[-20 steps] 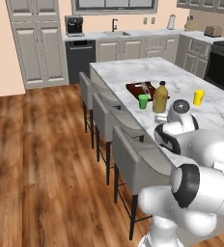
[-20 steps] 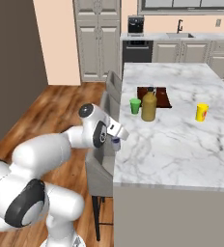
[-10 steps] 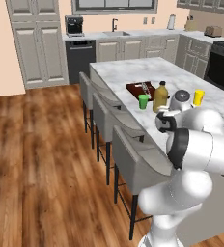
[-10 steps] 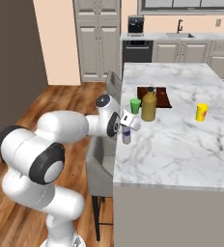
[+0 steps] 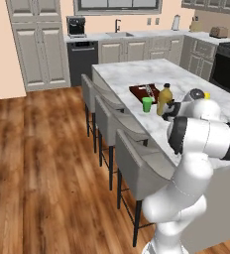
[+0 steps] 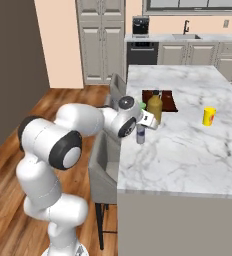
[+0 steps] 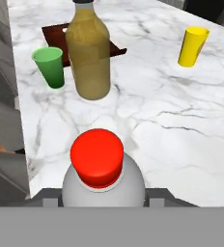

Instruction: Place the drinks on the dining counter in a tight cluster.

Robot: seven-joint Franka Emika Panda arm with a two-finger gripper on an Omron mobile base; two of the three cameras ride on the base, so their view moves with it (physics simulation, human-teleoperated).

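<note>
Gripper [image 6: 143, 126]: apparently pinching the red-capped pale bottle [image 7: 103, 176], fingers mostly hidden
Pale bottle: upright above dining counter [image 6: 188, 145]
Amber bottle [image 7: 88, 54]: just beyond, beside green cup [image 7: 49, 66]
Yellow cup [image 7: 193, 46]: well apart

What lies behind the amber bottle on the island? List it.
Behind the amber bottle lies a brown tray on the marble counter. The bottle covers the tray's middle, but the left base view shows white and silvery patches there.
</note>
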